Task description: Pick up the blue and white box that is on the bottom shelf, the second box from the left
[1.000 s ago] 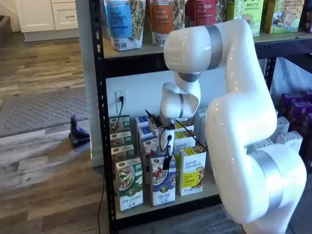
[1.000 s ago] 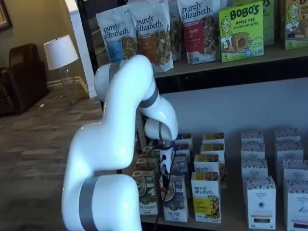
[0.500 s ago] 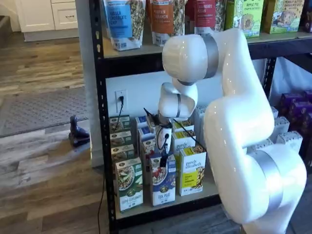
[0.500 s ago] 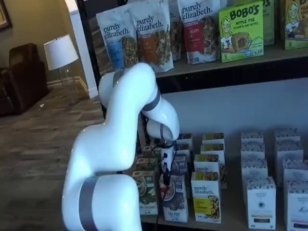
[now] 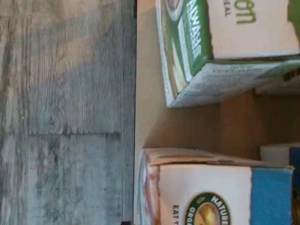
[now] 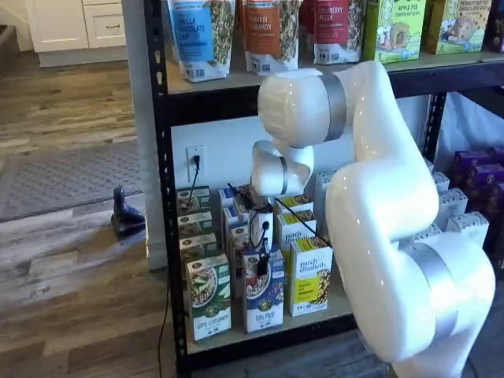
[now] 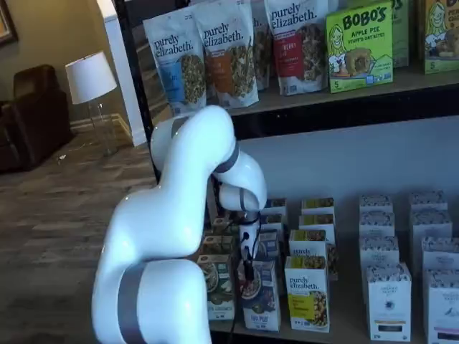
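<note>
1. Tool [image 6: 262, 266] hangs from the white arm [image 6: 378, 220], black fingers at the top of the blue and white box [image 6: 264, 291]; fingers seen side-on, cannot tell if spread or closed.
2. Bottom shelf [image 6: 260, 335]: tan board, black front beam.
3. Blue and white box stands upright at the front, between the green and white box [image 6: 209, 298] and the yellow box [image 6: 310, 276], close to both.
4. Wrist view: blue and white box [image 5: 220, 192] and green box [image 5: 225, 47] apart, bare shelf board between.
</note>
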